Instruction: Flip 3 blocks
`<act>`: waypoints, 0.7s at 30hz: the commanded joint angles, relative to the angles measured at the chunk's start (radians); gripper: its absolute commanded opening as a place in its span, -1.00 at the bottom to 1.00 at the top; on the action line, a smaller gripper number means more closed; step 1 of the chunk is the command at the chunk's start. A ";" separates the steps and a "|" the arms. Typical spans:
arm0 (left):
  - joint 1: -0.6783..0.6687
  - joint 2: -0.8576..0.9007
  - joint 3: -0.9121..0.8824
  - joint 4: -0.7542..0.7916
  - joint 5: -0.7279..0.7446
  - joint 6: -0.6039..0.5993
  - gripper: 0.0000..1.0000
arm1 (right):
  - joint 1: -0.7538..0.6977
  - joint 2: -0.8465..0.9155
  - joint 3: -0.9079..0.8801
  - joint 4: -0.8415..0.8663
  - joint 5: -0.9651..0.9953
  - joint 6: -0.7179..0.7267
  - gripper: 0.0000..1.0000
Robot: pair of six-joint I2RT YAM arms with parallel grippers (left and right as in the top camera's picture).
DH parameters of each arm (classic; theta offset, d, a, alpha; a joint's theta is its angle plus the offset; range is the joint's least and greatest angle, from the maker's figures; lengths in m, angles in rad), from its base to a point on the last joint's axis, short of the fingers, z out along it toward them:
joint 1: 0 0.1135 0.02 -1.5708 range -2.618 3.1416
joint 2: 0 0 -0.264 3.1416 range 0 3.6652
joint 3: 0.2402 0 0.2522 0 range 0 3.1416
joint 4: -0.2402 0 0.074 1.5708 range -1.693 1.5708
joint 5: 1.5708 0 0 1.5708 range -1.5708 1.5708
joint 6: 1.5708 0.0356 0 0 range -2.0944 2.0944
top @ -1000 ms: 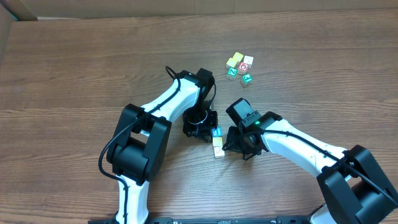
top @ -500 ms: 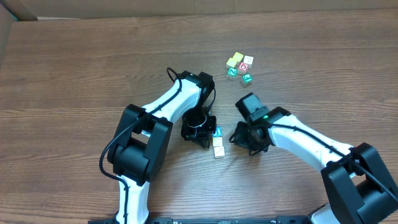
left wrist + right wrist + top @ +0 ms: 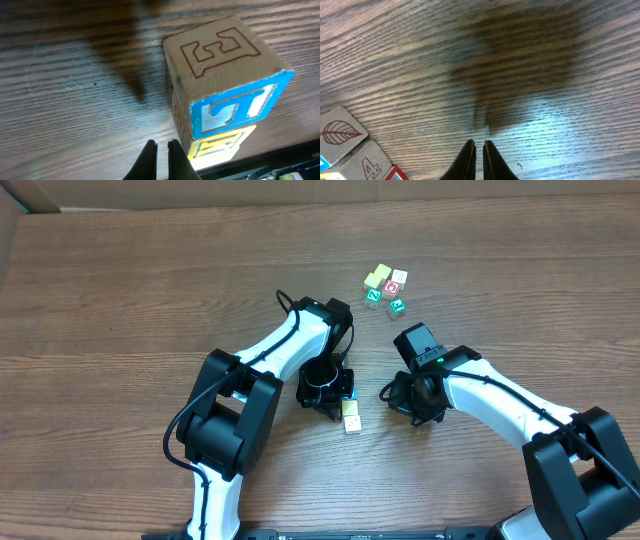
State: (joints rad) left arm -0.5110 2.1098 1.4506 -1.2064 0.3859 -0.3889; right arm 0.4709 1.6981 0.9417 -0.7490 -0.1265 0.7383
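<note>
Across the wooden bench (image 3: 120, 300), the right arm (image 3: 500, 405) has swung back from the row of blocks over the last second and now stands apart to their right. The left arm (image 3: 270, 345) has edged in from the other side.

Both hands are closed and empty. The right hand (image 3: 478, 150) is pinched over bare wood, and the left hand (image 3: 161, 152) has its tips together just beside the yellow block.

The three blocks lie in a tight row between the arms. The blue block is farthest from the robot, the yellow block (image 3: 220, 145) touches it, and the cream block (image 3: 352, 425) is nearest.

We read the retreat as a handover, with the left hand placed to tip a block with shut fingers. We cannot tell how many flips are done. The spare cubes (image 3: 385, 288) sit clustered farther back.
</note>
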 commanded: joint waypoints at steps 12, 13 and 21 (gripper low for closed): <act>-0.008 -0.004 -0.009 0.029 0.042 0.000 -0.92 | -0.007 0.008 0.013 0.002 0.006 -0.010 -0.82; -0.007 -0.004 -0.009 0.029 0.042 0.000 -0.91 | -0.007 0.008 0.013 0.002 0.006 -0.010 -0.82; -0.006 -0.004 -0.009 0.029 -0.029 -0.001 -0.92 | -0.007 0.008 0.013 0.002 0.006 -0.010 -0.82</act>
State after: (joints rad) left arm -0.5110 2.1098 1.4479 -1.1801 0.3965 -0.3893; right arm 0.4709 1.6981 0.9417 -0.7498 -0.1265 0.7330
